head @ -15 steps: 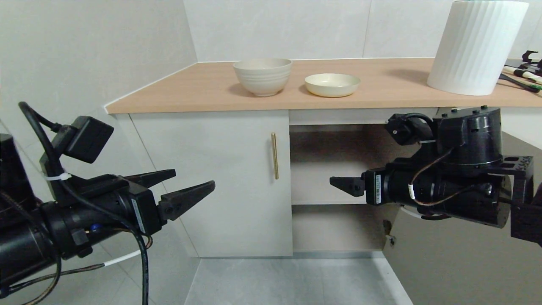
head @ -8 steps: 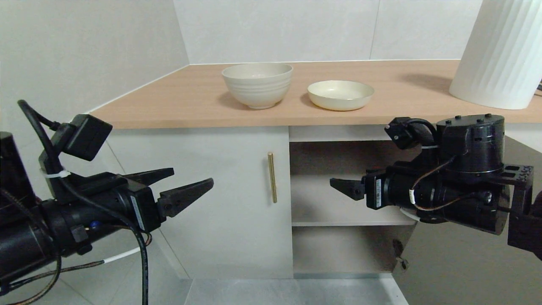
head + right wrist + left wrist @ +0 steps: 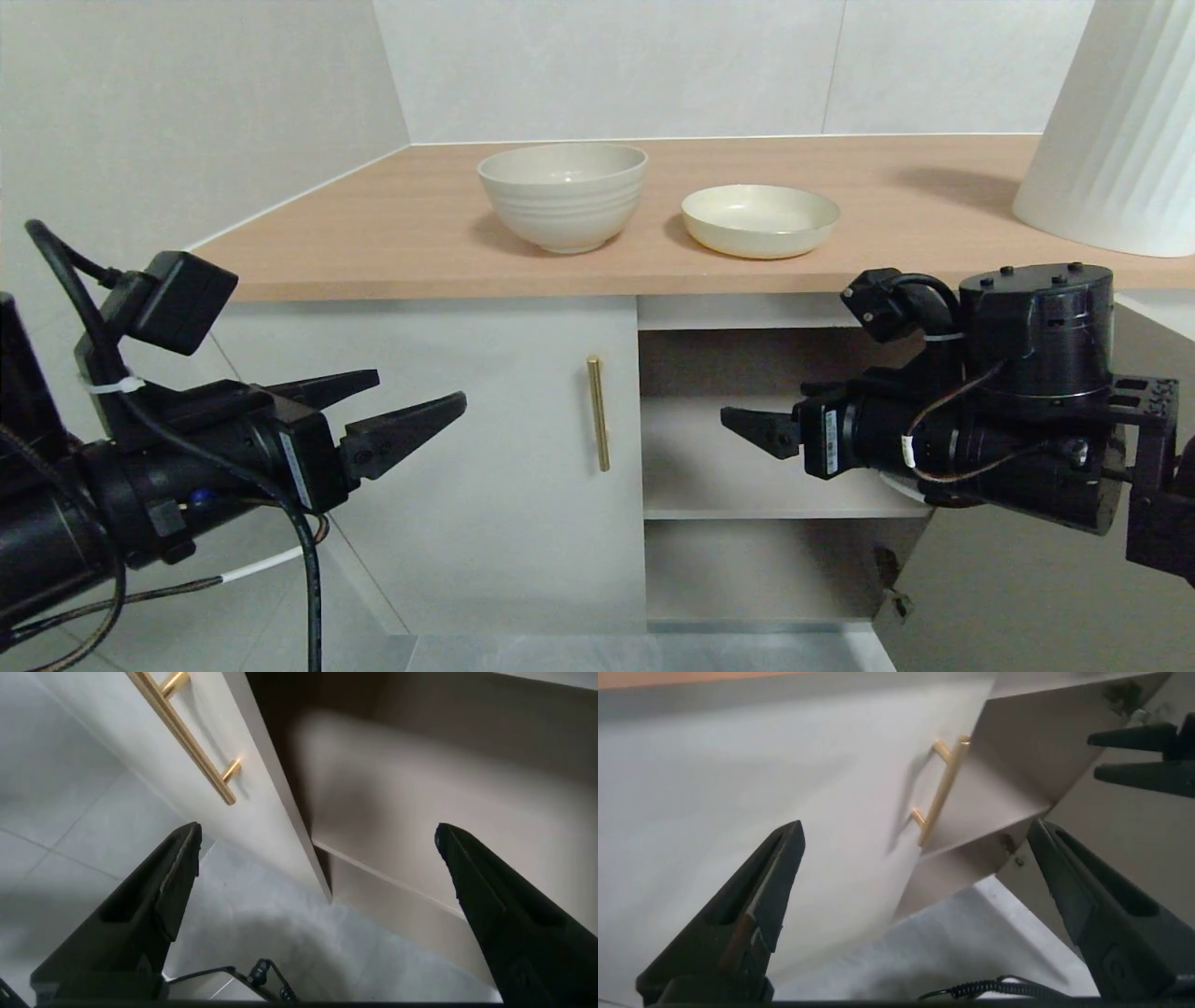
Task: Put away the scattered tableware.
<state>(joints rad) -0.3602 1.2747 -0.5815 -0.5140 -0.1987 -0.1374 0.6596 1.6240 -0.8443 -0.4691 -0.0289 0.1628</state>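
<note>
A deep cream bowl (image 3: 562, 194) and a shallow cream dish (image 3: 760, 218) stand side by side on the wooden counter (image 3: 373, 243). Both arms hang below counter height, in front of the white cabinet. My left gripper (image 3: 420, 387) is open and holds nothing, facing the closed left door (image 3: 467, 448); the left wrist view has it open (image 3: 920, 877) too. My right gripper (image 3: 747, 425) sits before the open compartment, and its fingers stand wide apart (image 3: 318, 887) with nothing between them.
The closed door carries a brass handle (image 3: 597, 413). The right door (image 3: 1027, 597) is swung open, showing a shelf (image 3: 738, 467) with nothing on it. A tall white ribbed cylinder (image 3: 1120, 140) stands at the counter's right end. Walls close the left corner.
The head view has shifted: the counter, bowl and dish now sit lower and nearer in the picture. Both grippers stay open and keep about the same places.
</note>
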